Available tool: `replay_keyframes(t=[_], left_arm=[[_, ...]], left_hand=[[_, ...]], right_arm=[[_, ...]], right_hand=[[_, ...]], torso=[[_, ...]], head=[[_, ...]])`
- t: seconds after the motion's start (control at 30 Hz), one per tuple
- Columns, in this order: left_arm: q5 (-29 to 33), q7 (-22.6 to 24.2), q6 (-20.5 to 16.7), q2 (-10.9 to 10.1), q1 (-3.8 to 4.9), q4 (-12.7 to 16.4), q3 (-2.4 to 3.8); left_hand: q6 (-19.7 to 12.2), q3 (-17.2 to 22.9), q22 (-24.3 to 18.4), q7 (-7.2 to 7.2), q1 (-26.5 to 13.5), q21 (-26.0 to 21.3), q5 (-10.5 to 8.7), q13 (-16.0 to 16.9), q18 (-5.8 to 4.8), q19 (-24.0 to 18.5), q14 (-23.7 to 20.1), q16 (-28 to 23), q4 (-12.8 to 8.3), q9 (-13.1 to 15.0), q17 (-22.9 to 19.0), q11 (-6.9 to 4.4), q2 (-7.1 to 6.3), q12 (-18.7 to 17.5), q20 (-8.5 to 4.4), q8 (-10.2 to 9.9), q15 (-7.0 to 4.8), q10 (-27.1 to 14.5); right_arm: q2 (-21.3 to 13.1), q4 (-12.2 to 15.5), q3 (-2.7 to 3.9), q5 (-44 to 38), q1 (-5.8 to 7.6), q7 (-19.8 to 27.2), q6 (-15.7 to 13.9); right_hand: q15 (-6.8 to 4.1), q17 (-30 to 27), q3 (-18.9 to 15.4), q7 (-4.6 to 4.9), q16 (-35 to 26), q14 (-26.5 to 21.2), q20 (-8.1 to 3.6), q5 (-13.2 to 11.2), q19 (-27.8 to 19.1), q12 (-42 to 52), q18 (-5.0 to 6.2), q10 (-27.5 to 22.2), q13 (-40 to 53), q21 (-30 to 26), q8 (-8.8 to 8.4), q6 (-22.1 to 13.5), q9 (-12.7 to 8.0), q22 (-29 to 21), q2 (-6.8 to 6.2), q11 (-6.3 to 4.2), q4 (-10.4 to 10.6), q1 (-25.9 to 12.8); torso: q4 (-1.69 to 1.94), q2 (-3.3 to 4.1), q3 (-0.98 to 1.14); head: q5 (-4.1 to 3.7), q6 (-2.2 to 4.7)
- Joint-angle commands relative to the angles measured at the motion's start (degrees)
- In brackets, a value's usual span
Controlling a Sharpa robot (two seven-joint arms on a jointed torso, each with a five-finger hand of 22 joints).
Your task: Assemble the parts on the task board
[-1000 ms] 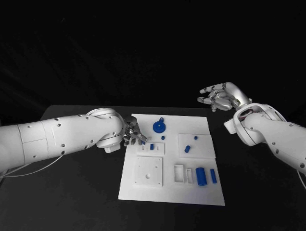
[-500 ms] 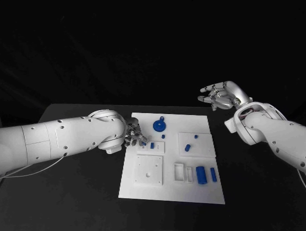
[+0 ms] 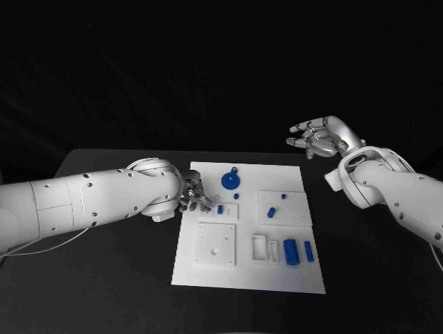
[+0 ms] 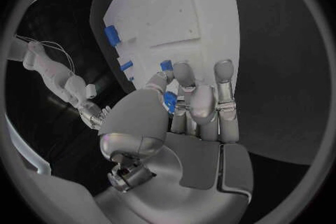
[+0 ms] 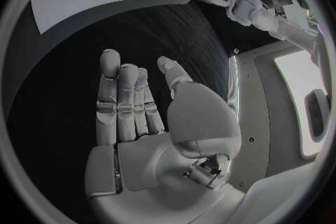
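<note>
The task board lies mid-worktop. The left hand hovers at its left edge, fingers pinching a small blue part. The right hand is raised well clear, fingers spread and holding nothing. Best to lower slowly, keeping the part square over its slot before letting go.

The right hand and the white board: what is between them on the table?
Nothing lies there. In the head view the right hand hovers open beyond the board's far right corner, over bare black table.
</note>
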Motion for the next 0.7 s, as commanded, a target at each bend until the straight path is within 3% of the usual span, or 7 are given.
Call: replay_keyframes(t=[0.03, 0.7], left_arm=[[-1.1, 1.0, 1.4, 0.2, -0.07, 0.0, 0.02], [-1.4, 0.9, 1.2, 0.2, -0.35, -0.5, 0.02]], left_hand=[[0.3, 9.0, 1.1, 0.04, 0.5, 0.2, 0.39, 0.0, 0.36, 0.3, 0.5, -0.3, -9.0, 0.0, 0.0, -0.12, -0.01, -0.2, 0.0, -0.2, 0.0, 0.3], [0.4, 8.9, 1.1, 0.05, 0.5, 0.2, 0.26, 0.1, 0.35, 0.3, 0.5, -0.4, -8.9, 0.0, 0.0, -0.09, 0.02, -0.3, 0.01, -0.4, 0.02, 0.3]], right_arm=[[0.0, 0.0, 0.03, -0.2, -0.06, 0.3, 0.5], [0.1, 0.0, 0.03, -0.2, -0.09, 0.4, 0.6]], right_hand=[[-0.44, 0.0, 0.0, -0.03, 0.2, 0.1, 0.06, 0.2, 0.5, 0.2, 0.28, 0.1, 0.1, 0.2, -0.18, 0.4, -0.1, 1.6, -0.11, -0.2, 0.2, -0.6], [-0.44, 0.0, 0.0, -0.03, 0.2, 0.1, 0.06, 0.2, 0.5, 0.2, 0.28, 0.1, 0.1, 0.2, -0.18, 0.4, -0.1, 1.6, -0.11, -0.2, 0.2, -0.6]], torso=[[-0.06, -0.02, 0.01], [-0.02, -0.02, 0.01]], head=[[0.02, -0.03], [0.05, -0.25]])
